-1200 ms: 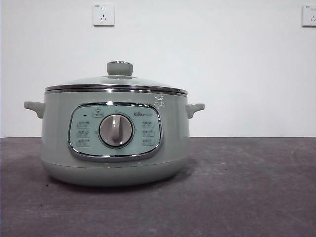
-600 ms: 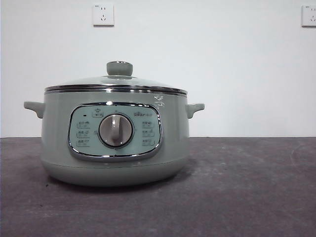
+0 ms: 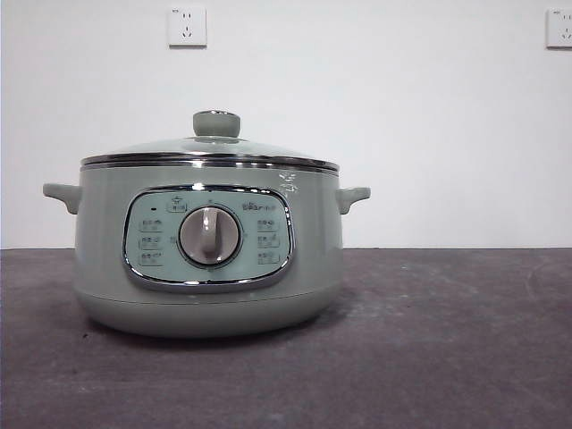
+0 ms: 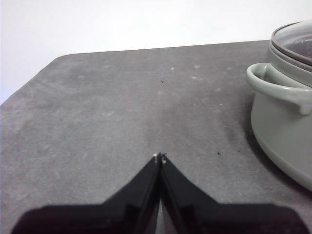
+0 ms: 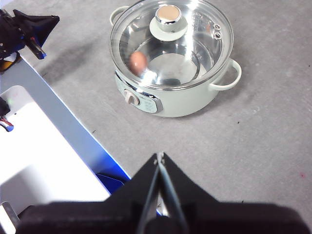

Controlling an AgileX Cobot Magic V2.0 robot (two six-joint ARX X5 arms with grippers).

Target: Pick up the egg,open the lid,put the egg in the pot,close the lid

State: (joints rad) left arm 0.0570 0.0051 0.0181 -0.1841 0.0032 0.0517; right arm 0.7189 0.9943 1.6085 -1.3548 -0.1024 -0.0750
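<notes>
Egg [image 5: 138,60] sits inside pot [image 3: 210,259], seen thru glass lid [image 5: 170,44], which is seated on the rim. Task looks done, nothing left but to stay clear. Left end effector [image 4: 160,157] pinched together low over bench [image 4: 122,107] beside pot; right end effector [image 5: 160,156] pinched together too, high above.

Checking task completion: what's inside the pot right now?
Through the glass lid, the right wrist view shows the egg inside the pot, against the wall. The front view shows nothing of the inside.
</notes>
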